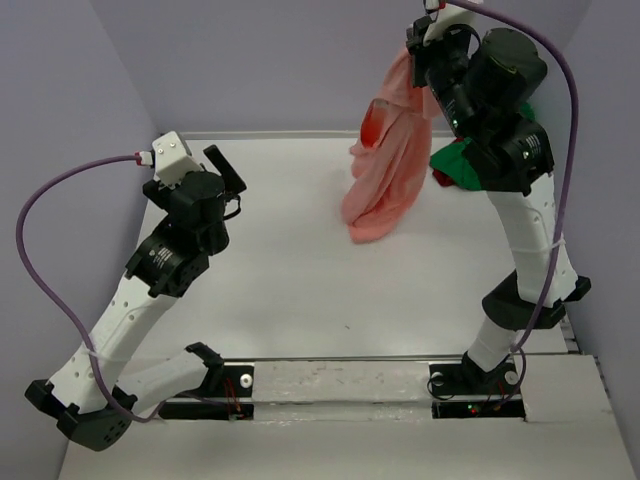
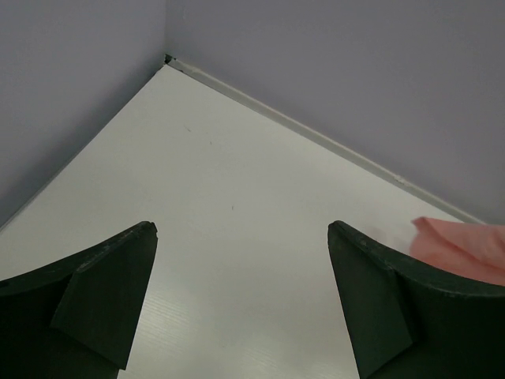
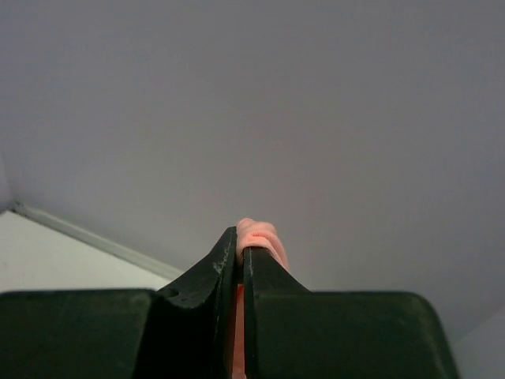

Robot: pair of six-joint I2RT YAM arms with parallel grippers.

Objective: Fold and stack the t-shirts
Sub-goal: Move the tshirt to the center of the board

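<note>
Left pincer (image 1: 228, 172) wide, salmon-pink t-shirt (image 1: 385, 180) hanging from the right pincer (image 3: 241, 239).
The left pincer's jaws stand far apart, holding nothing, above the matte white worktop (image 1: 290, 270), which meets pale lilac walls (image 1: 250, 60) along a grey seam. Right of centre the pink shirt hangs bunched, its lower end down at the worktop, its top pinched in the narrowly closed right pincer. The green t-shirt (image 1: 455, 160) lies partly hidden behind that arm.
</note>
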